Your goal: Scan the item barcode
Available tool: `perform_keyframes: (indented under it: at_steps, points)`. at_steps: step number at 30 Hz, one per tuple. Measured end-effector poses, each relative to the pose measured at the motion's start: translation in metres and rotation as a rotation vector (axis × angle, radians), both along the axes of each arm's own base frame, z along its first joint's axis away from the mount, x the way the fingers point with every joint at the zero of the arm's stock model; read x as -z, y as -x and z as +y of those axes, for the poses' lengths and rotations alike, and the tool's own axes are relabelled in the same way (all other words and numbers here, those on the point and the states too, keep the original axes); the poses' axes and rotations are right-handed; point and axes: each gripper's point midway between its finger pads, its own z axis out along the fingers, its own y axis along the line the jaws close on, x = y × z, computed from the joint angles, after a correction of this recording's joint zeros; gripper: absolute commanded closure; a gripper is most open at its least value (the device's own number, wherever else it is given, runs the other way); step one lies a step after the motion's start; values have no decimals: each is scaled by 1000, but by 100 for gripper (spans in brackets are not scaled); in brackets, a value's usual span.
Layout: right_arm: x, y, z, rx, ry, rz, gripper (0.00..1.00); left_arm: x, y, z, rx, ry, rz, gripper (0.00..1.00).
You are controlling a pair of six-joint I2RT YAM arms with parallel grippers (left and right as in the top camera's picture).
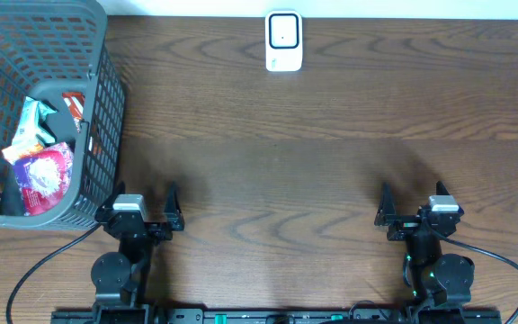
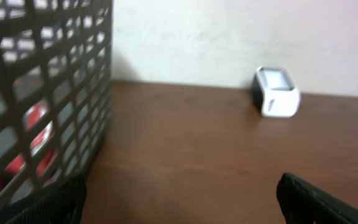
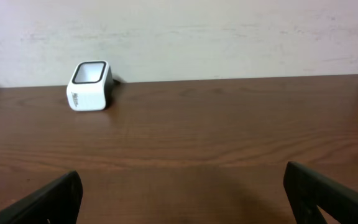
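A white barcode scanner (image 1: pixel 283 40) with a dark window stands at the table's far edge, and shows in the left wrist view (image 2: pixel 277 92) and the right wrist view (image 3: pixel 90 86). The items lie in the grey mesh basket (image 1: pixel 106 117) at the far left: a pink-red packet (image 1: pixel 43 177), a pale green-white packet (image 1: pixel 32 126) and a red one (image 1: pixel 75 106). My left gripper (image 1: pixel 147 192) is open at the near edge, just right of the basket, with nothing between its fingers (image 2: pixel 179 199). My right gripper (image 1: pixel 412 191) rests open and empty at the near right (image 3: pixel 182 186).
The basket wall (image 2: pixel 48 93) fills the left of the left wrist view, with red packaging behind the mesh. A pale wall runs behind the table's far edge. Cables trail from both grippers at the front.
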Motion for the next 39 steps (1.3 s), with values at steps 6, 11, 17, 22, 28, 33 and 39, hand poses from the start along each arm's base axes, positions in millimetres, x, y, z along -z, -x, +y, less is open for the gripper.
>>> perform_keyframes:
  at_steps: [6, 11, 17, 22, 28, 33, 39]
  points:
    - [0, 0, 0, 0, 0, 0, 1, -44, 6, -30, 178, 20, -183, 2]
    - [0, 0, 0, 0, 0, 0, 1, -78, 19, -47, 286, 11, -333, 2]
    - [0, 0, 0, 0, 0, 1, 1, -91, 25, -53, 325, 7, -388, 2]
    - [0, 0, 0, 0, 0, 1, 1, -93, 26, -54, 330, 8, -391, 3]
    - [0, 0, 0, 0, 0, 1, 1, -93, 26, -54, 330, 7, -393, 2]
    - [0, 0, 0, 0, 0, 1, 1, -96, 27, -54, 330, 6, -398, 2]
    - [0, 0, 0, 0, 0, 1, 1, -120, 33, -54, 330, 0, -438, 2]
